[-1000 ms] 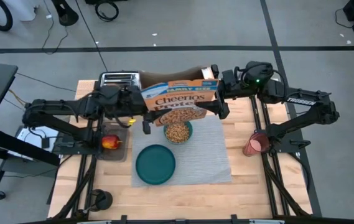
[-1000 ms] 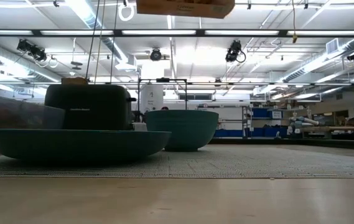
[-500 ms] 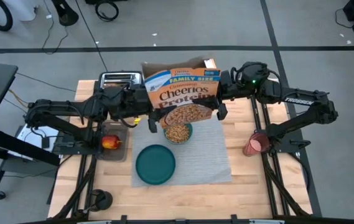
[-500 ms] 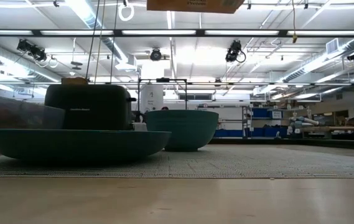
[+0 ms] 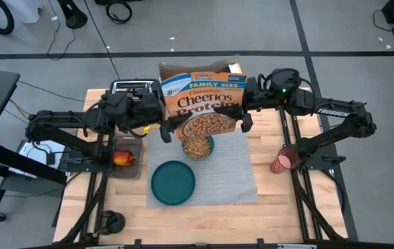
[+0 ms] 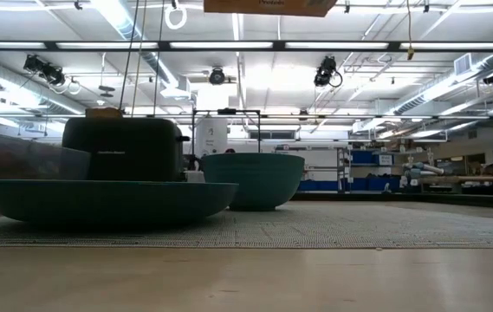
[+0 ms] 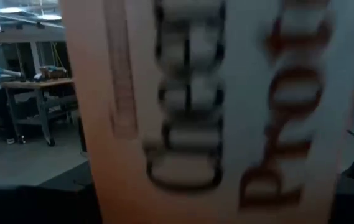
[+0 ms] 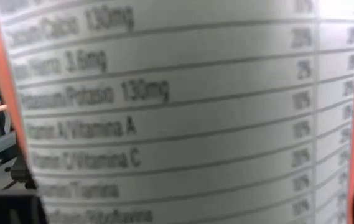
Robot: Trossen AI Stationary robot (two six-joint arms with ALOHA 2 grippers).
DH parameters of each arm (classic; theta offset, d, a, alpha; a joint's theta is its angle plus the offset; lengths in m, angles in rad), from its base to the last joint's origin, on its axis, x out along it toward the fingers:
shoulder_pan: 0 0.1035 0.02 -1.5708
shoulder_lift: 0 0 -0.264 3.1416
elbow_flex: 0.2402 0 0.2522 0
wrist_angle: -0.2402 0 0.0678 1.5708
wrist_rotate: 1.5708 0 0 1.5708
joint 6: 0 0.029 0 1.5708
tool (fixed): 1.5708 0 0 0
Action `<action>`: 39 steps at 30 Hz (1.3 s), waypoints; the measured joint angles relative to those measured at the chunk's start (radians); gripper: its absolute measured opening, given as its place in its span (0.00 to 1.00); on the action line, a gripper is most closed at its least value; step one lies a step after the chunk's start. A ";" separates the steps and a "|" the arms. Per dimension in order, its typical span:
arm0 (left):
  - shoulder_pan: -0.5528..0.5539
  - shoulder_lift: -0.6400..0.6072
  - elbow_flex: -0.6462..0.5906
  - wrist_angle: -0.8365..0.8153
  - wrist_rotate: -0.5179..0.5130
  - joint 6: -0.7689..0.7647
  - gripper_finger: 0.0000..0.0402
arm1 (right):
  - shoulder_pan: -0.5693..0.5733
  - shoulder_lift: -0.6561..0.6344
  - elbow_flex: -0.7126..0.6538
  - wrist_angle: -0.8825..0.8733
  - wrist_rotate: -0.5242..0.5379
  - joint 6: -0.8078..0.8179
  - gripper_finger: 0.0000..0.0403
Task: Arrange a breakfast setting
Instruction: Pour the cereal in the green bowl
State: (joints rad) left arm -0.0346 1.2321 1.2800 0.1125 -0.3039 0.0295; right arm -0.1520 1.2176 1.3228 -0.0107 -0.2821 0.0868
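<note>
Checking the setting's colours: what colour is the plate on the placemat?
Teal; the plate shows best in the high view, on the grey placemat.

1. Cereal box (image 5: 203, 104), orange, open flaps at top, at 12 o'clock above the worktop (image 5: 287, 200).
2. Toaster (image 5: 132, 88), black and chrome, at 11 o'clock on the worktop.
3. Clear container (image 5: 126, 169), at 9 o'clock, worktop edge.
</note>
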 joint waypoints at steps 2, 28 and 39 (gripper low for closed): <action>0.004 0.002 0.000 -0.006 0.002 -0.005 0.78 | 0.000 0.002 0.000 0.018 -0.001 0.000 0.45; -0.098 -0.185 -0.002 -0.361 0.022 -0.157 0.78 | -0.068 -0.138 -0.004 0.001 0.032 -0.005 0.44; -0.122 -0.368 -0.211 -0.251 0.022 -0.171 0.78 | -0.106 -0.204 -0.092 -0.013 0.161 0.011 0.44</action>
State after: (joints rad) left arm -0.1570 0.8637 1.0694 -0.1386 -0.2822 -0.1413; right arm -0.2577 1.0133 1.2311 -0.0236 -0.1210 0.0977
